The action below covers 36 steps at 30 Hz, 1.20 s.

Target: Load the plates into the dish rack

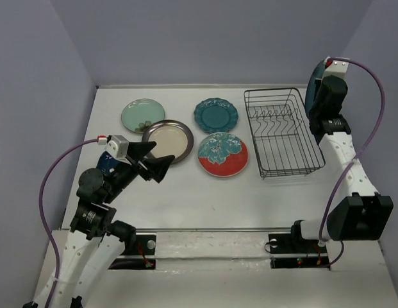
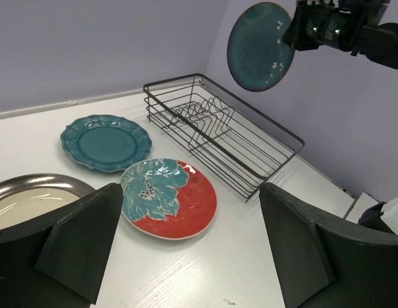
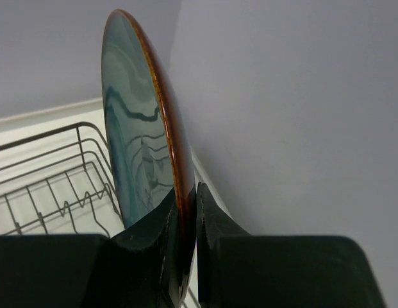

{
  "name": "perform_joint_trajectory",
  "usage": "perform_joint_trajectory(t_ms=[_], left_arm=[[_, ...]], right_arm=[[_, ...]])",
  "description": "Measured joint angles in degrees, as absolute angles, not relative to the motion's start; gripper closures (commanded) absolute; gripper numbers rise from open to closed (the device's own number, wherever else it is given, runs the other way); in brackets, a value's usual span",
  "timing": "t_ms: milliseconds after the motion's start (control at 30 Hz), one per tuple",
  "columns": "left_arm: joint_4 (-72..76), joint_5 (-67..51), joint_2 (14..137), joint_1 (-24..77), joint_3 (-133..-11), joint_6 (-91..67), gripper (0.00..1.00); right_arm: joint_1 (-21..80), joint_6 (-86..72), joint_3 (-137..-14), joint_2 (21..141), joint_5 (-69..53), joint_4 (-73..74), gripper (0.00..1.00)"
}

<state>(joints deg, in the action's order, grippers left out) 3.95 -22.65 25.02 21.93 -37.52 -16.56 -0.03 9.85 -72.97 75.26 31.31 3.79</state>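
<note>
Four plates lie flat on the table: a mint green plate [image 1: 142, 116], a cream plate with a dark rim [image 1: 168, 141], a scalloped teal plate [image 1: 216, 115] and a red plate with a teal flower [image 1: 223, 154]. The black wire dish rack [image 1: 282, 131] stands to their right with nothing in it. My right gripper [image 1: 323, 83] hangs high over the rack's right side, shut on the rim of a glossy teal plate with a brown edge [image 3: 131, 128], which stands on edge. My left gripper [image 1: 150, 160] is open, high over the table, just left of the cream plate, with nothing between its fingers.
Something dark blue [image 1: 107, 164] shows under my left arm; I cannot tell what it is. Grey walls close in the table at the back and on both sides. In the left wrist view the red plate [image 2: 170, 197] lies just ahead of my open fingers [image 2: 90, 237].
</note>
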Motion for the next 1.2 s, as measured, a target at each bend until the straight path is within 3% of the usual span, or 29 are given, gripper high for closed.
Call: perform_joint_trajectory(t_ms=[467, 1200], left_arm=[[3.5, -22.4, 24.9, 25.5, -37.5, -16.3, 0.01], [3.1, -22.0, 24.4, 26.7, -37.6, -15.9, 0.01]], right_arm=[[-0.4, 21.9, -73.1, 85.5, 20.7, -2.1, 0.93], [-2.3, 18.0, -69.5, 87.8, 19.2, -3.4, 0.93]])
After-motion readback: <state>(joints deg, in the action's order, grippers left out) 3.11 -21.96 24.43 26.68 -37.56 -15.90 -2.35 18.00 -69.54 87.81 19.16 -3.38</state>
